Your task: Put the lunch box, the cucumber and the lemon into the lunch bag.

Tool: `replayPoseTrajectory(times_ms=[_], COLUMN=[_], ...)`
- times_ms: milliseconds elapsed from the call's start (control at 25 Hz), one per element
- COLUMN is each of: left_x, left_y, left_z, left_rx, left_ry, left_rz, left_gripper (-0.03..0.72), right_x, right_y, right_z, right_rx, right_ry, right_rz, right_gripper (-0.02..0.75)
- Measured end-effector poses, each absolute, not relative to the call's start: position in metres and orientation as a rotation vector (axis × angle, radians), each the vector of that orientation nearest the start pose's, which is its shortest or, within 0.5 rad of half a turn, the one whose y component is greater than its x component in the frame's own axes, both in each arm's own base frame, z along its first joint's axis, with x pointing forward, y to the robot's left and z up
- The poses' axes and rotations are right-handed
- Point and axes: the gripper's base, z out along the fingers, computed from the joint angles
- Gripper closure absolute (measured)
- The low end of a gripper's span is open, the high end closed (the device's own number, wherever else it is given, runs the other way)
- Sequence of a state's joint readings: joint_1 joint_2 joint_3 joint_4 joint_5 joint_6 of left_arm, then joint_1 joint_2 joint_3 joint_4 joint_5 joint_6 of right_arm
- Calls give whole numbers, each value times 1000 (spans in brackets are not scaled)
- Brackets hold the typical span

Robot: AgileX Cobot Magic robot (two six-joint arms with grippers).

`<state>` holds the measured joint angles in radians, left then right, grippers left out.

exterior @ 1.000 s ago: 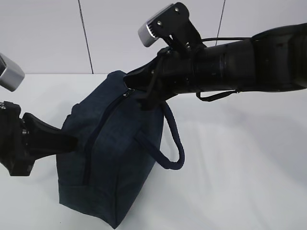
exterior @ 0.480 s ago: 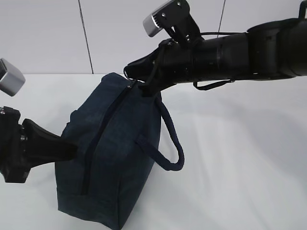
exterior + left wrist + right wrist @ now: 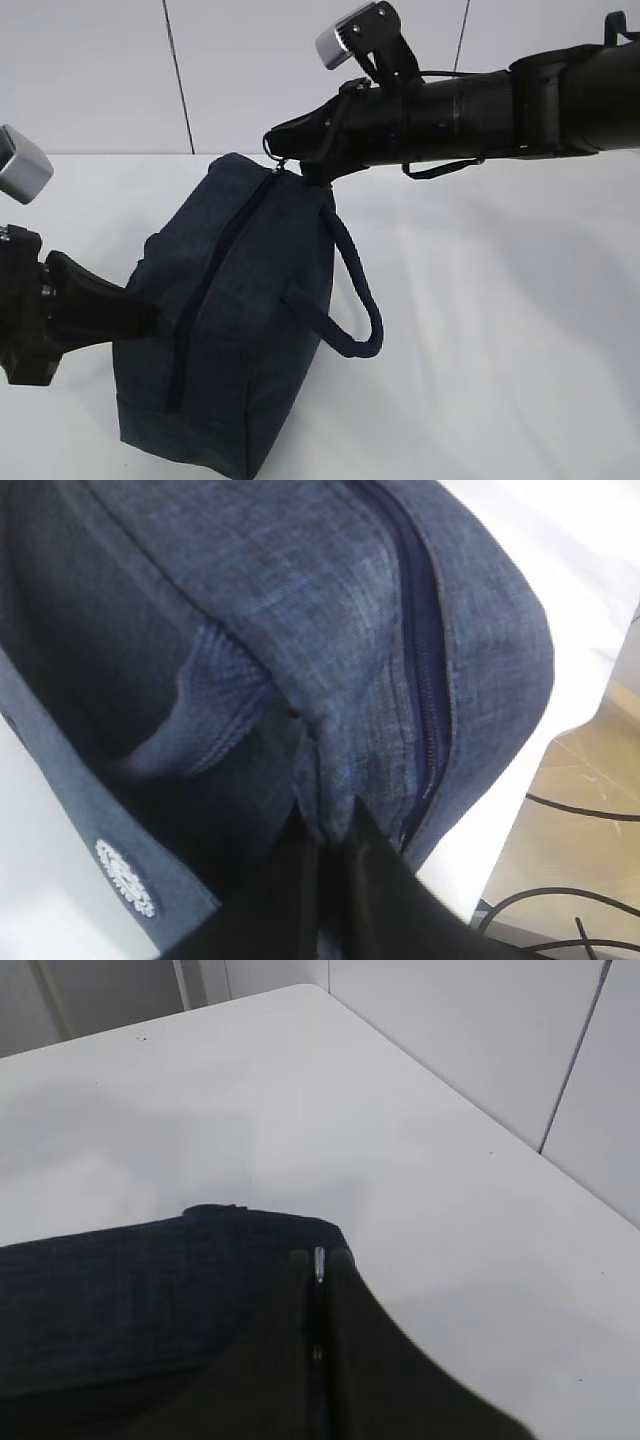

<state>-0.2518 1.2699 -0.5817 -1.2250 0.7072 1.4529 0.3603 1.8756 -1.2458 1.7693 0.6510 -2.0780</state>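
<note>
The lunch bag (image 3: 235,320) stands on the white counter (image 3: 500,330) at about 8 o'clock in the exterior view, tipped so that its top corner leans toward 1 o'clock. Its black zipper (image 3: 215,275) runs closed along the face we can see, and the strap handle (image 3: 355,290) loops down at the bag's 3 o'clock side. We see no lunch box, cucumber or lemon in any view; we judge they are either already inside or out of sight, and we cannot tell which. With the zipper drawn shut along its whole visible run, we judge the task to be at its zipper stage, either just closed after packing or not yet opened.

The right gripper (image 3: 283,158) sits at the bag's top corner, at 12 o'clock of the bag, with its jaws together on the silver zipper pull (image 3: 319,1263), which shows as a thin metal sliver between them in the right wrist view. The left gripper (image 3: 140,318) meets the bag from 9 o'clock, its jaws pressed together on a fold of the navy fabric (image 3: 320,780) beside the zipper end, bracing the bag.
</note>
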Motion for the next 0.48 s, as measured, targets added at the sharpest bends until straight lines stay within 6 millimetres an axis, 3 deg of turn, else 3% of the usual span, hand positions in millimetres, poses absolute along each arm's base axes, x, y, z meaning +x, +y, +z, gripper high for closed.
replayPoseTrajectory(times_ms=[280,480], left_x=[197,198], left_y=[-108,-106], left_z=[224,223], left_rx=[946,945], left_ry=[2155,2166], left_rz=[-752,-716], left_gripper=[694,694], right_x=[388,397], right_y=[175,178], right_z=[233,227], right_rx=[-905,-904], right_ry=[1691,1675], right_rz=[820,896], right_gripper=[730,730])
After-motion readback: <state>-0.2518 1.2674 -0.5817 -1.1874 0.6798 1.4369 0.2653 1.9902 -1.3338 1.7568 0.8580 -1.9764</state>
